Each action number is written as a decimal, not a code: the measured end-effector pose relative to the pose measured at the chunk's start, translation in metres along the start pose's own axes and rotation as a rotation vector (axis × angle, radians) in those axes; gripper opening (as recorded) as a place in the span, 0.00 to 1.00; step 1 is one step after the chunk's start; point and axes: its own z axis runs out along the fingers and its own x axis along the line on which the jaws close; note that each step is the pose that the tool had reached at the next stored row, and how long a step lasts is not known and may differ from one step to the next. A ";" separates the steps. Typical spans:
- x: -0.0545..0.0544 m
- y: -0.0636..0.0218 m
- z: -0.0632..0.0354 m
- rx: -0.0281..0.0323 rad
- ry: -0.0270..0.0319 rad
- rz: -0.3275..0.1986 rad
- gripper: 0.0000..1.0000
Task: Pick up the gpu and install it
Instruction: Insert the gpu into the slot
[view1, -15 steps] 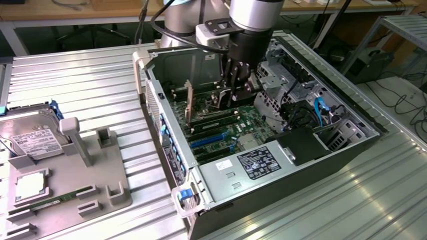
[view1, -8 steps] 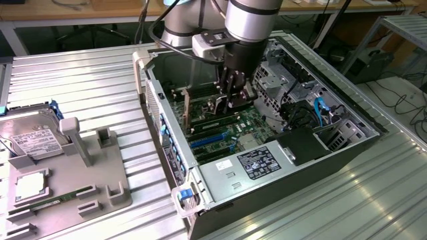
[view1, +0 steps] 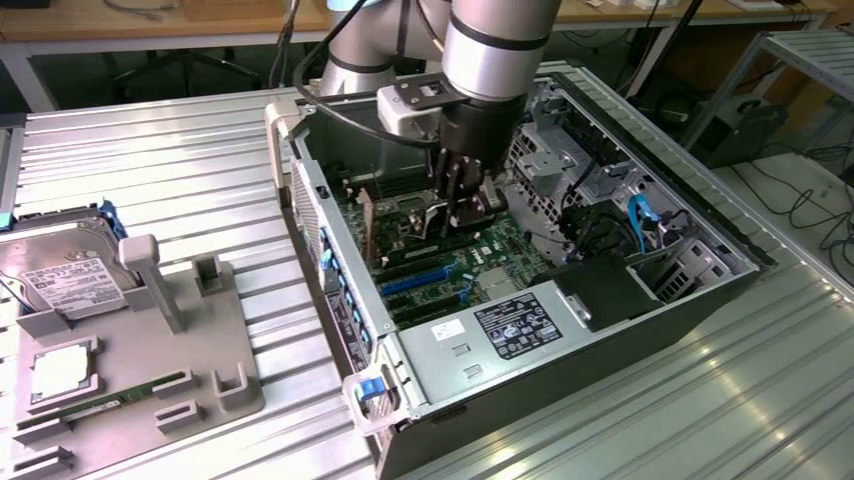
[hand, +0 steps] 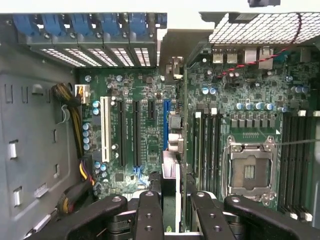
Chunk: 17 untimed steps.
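My gripper (view1: 461, 212) has reached down into the open computer case (view1: 694, 290) and is shut on the gpu (view1: 407, 228). The gpu is a green card held on edge above the motherboard (view1: 501, 255). In the wrist view the gpu (hand: 176, 145) shows edge-on between my two black fingers (hand: 150, 205). Its silver bracket end points toward the case's rear slot openings (hand: 100, 55). It hangs over the strip of board between the blue expansion slot (hand: 166, 125) and the RAM slots (hand: 205, 145). Whether its lower edge touches a slot is hidden.
A grey parts holder (view1: 200, 340) on the exterior view's left carries a hard drive (view1: 67, 275), a RAM stick (view1: 114, 395) and a chip (view1: 60, 370). Inside the case are the power supply (view1: 514, 325), an empty CPU socket (hand: 248, 172), drive cages and loose cables (hand: 75, 130).
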 end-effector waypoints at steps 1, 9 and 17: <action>0.000 0.0016 0.0019 0.0001 -0.0001 0.000 0.27; 0.005 0.0038 0.0179 0.0000 -0.0009 -0.002 0.27; 0.005 0.0062 0.0324 -0.0001 -0.0007 -0.002 0.27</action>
